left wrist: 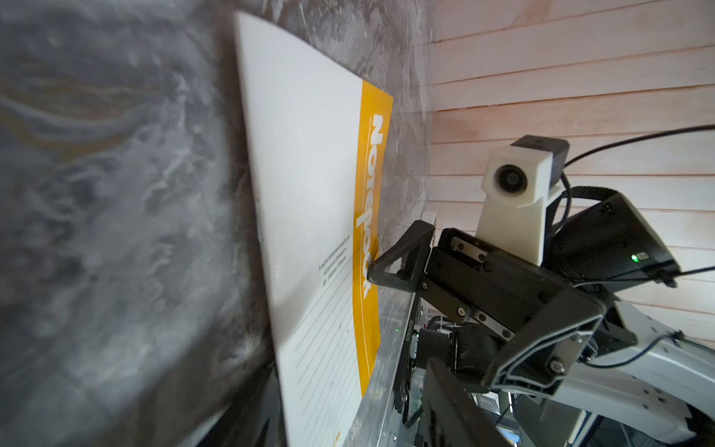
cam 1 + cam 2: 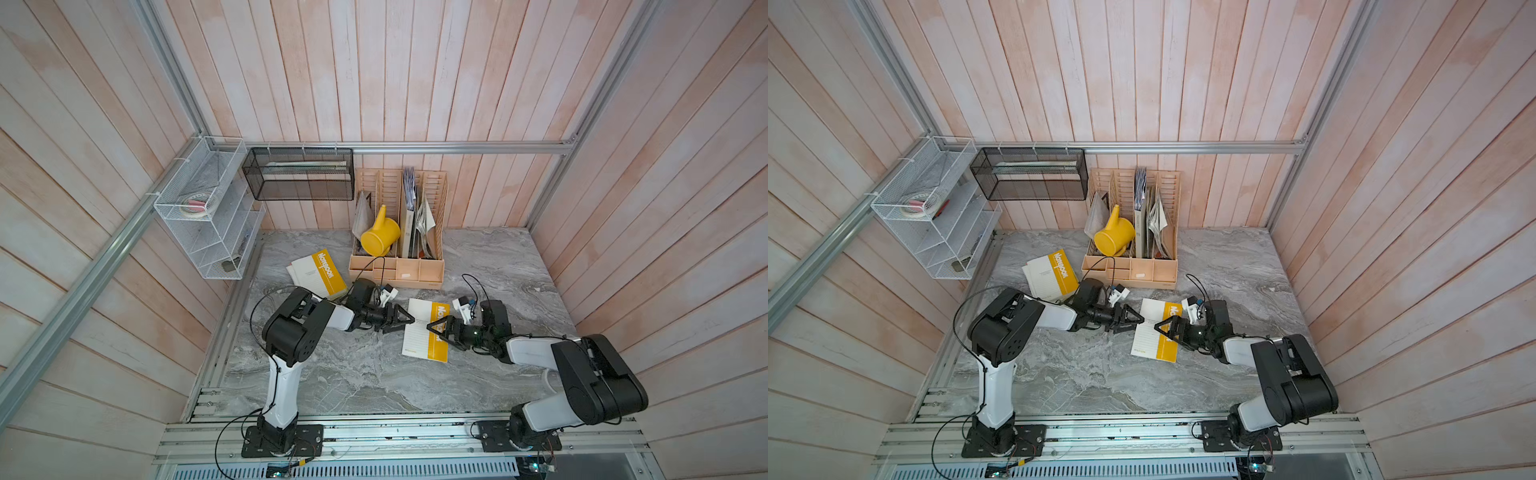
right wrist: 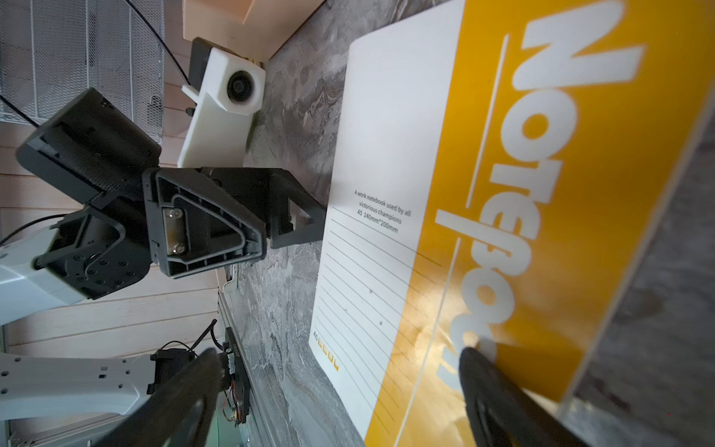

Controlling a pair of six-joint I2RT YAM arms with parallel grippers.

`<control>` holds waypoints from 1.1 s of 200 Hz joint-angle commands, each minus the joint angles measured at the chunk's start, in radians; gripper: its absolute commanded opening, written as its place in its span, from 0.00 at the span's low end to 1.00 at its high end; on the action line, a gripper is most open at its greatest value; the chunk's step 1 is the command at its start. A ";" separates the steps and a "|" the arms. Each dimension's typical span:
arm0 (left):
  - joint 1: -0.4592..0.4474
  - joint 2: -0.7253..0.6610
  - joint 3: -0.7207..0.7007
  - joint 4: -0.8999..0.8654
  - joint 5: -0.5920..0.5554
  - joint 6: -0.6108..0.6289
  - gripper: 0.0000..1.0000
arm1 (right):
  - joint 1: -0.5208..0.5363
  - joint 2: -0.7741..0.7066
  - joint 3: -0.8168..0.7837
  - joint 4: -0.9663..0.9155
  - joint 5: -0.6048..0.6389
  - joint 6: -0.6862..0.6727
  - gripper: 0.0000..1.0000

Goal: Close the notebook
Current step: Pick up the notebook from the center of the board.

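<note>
Close to the front, the two arms stand on a metal rail (image 2: pixel 374 432) at the edge of the gray counter (image 2: pixel 353 374).

A bit further in, both arms reach toward the middle. The notebook (image 2: pixel 417 347) lies flat on the counter there. Its cover faces up. The cover is white with a yellow strip and the word "Notebook" on it. The notebook looks shut.

The left hand (image 2: pixel 407 325) is at the white side edge of the notebook. Its fingers are part way open and hold nothing. One tip sits right by the edge of the cover.

The right hand (image 2: pixel 436 330) comes in from the other side, over the yellow strip. Its fingers are spread wide and hold nothing. One of the fingertips (image 3: pixel 479 367) rests on the yellow strip, and the other is up in the air.

Further back, by the left arm, another notebook (image 2: pixel 318 274) lies on the counter with its cover up too.

Behind that, a tan box (image 2: pixel 399 272) stands at the back wall. It has papers in it, and a yellow watering can (image 2: pixel 379 239) too.

Up on the walls hang a white wire shelf (image 2: pixel 199 208) and a black mesh basket (image 2: pixel 297 174).
</note>
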 commanded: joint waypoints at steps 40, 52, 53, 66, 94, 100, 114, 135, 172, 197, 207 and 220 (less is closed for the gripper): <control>-0.014 0.096 -0.062 0.035 -0.005 -0.104 0.58 | 0.003 0.012 -0.025 -0.091 0.058 -0.014 0.98; -0.013 0.091 -0.059 0.032 -0.003 -0.101 0.55 | 0.002 0.014 -0.024 -0.091 0.056 -0.015 0.98; -0.014 0.092 -0.058 0.032 -0.003 -0.101 0.55 | 0.002 0.014 -0.024 -0.091 0.055 -0.015 0.98; -0.014 0.095 -0.055 0.035 0.000 -0.099 0.49 | 0.002 0.014 -0.026 -0.090 0.054 -0.015 0.98; -0.015 0.101 -0.058 0.080 0.017 -0.117 0.30 | 0.002 0.019 -0.027 -0.079 0.056 -0.010 0.98; -0.013 0.101 -0.060 0.095 0.020 -0.122 0.26 | 0.002 0.021 -0.023 -0.079 0.050 -0.012 0.98; -0.014 0.104 -0.060 0.122 0.025 -0.135 0.19 | 0.002 0.019 -0.019 -0.088 0.049 -0.017 0.98; -0.015 0.111 -0.056 0.155 0.029 -0.150 0.11 | 0.002 0.015 -0.022 -0.091 0.053 -0.018 0.98; -0.016 0.113 -0.066 0.218 0.048 -0.188 0.00 | 0.003 0.009 -0.025 -0.085 0.051 -0.017 0.98; -0.016 0.107 -0.081 0.248 0.054 -0.201 0.00 | 0.002 -0.005 -0.022 -0.091 0.041 -0.024 0.98; -0.016 0.104 -0.093 0.276 0.057 -0.216 0.00 | 0.003 -0.019 -0.022 -0.102 0.041 -0.027 0.98; -0.016 0.095 -0.102 0.295 0.057 -0.234 0.00 | 0.002 -0.048 -0.019 -0.122 0.050 -0.034 0.98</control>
